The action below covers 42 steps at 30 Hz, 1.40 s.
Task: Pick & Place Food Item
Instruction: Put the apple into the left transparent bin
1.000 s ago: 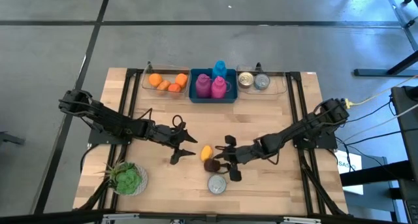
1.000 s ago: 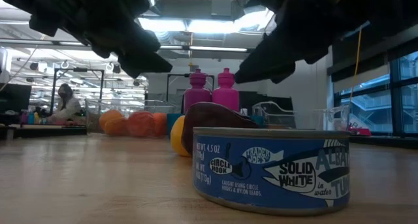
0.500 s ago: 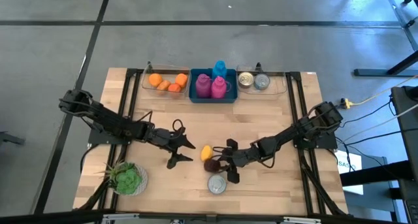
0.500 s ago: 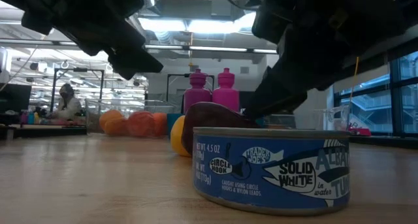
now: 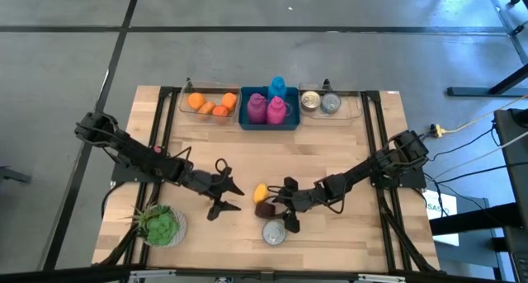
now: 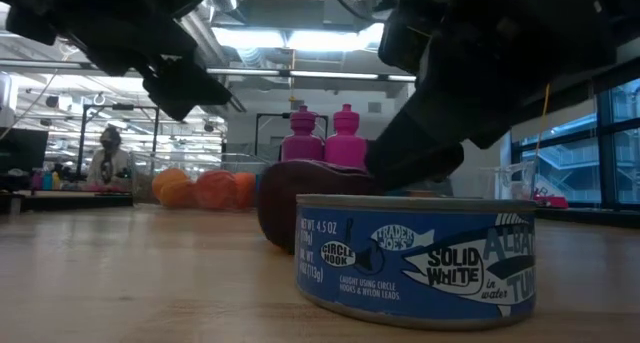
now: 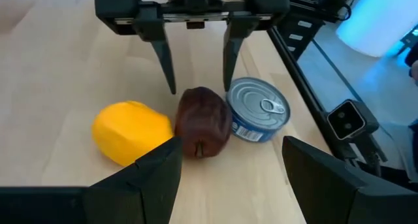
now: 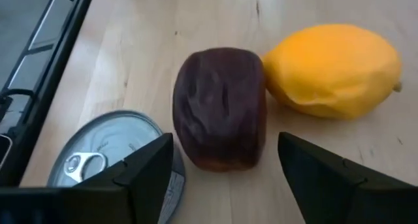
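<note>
Grey concrete floor [image 5: 247, 60] surrounded the table. Ceiling strip lights [image 6: 290, 38] were on. Windows [image 6: 590, 143] ran along one wall; a person [image 6: 105, 153] sat at a far desk.

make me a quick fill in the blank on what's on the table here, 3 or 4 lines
1. The dark fruit lies between the yellow lemon and the ____.
2. The right end effector stands open, its fingers on either side of the ____ fruit.
3. The blue bin at the table's far edge holds pink ____.
4. The left end effector is open and holds ____.

Missing words: tuna can; dark; bottles; nothing
</note>
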Each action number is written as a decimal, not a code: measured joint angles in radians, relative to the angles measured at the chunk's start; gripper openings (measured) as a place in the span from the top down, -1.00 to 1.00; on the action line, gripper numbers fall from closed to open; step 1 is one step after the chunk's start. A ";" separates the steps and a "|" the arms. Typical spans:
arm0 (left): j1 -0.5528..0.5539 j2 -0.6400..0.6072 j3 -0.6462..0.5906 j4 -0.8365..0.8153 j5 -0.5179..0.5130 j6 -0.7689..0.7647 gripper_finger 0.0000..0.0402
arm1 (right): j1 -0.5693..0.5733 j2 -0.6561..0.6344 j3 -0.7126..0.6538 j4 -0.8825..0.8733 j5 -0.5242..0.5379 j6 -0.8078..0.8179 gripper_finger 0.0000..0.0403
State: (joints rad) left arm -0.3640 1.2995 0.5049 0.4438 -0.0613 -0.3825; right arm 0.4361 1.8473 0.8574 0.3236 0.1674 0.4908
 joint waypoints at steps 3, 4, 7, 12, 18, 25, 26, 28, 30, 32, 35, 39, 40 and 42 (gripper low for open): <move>-0.016 0.000 0.000 -0.002 -0.031 0.000 -0.27 | 0.000 0.000 0.000 0.000 0.013 0.000 -0.39; -0.019 0.000 0.000 -0.002 -0.039 0.000 -0.27 | 0.000 0.000 0.000 -0.001 0.015 0.000 -0.41; -0.023 0.000 0.000 -0.002 -0.052 -0.001 -0.27 | -0.002 0.011 0.000 0.000 0.016 0.000 -0.44; -0.023 0.008 0.000 0.001 -0.053 -0.030 -0.27 | -0.002 0.018 0.000 0.027 0.027 -0.001 -0.46; -0.023 0.069 0.000 0.013 -0.051 -0.060 -0.27 | -0.003 0.017 0.000 0.054 0.034 -0.010 -0.45; -0.023 0.135 0.000 0.122 -0.003 -0.086 -0.27 | -0.003 0.089 0.031 0.072 0.015 -0.004 -0.44; -0.023 0.143 0.000 0.126 0.005 -0.090 -0.27 | -0.004 0.104 0.045 0.069 0.002 -0.004 -0.44; -0.023 0.158 0.000 0.130 0.010 -0.095 -0.27 | -0.004 0.146 0.094 0.071 -0.020 -0.014 -0.44; -0.023 0.170 0.000 0.130 0.010 -0.105 -0.27 | -0.004 0.178 0.140 0.052 -0.028 -0.033 -0.44; -0.023 0.177 0.000 0.129 0.013 -0.108 -0.27 | -0.004 0.215 0.187 0.039 -0.031 -0.043 -0.44; -0.025 0.176 0.000 0.123 0.022 -0.125 -0.27 | -0.007 0.244 0.232 0.018 -0.030 -0.058 -0.44; -0.036 0.174 0.000 0.112 0.022 -0.130 -0.27 | -0.016 0.253 0.244 0.002 -0.033 -0.069 -0.43; -0.036 0.174 0.000 0.110 0.022 -0.130 -0.27 | -0.018 0.253 0.244 0.002 -0.032 -0.068 -0.41; -0.037 0.174 0.000 0.102 0.023 -0.130 -0.27 | -0.023 0.253 0.244 0.002 -0.033 -0.068 -0.35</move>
State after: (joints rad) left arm -0.4007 1.4734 0.5049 0.5461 -0.0381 -0.5129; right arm 0.4130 2.1002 1.1015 0.3251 0.1341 0.4229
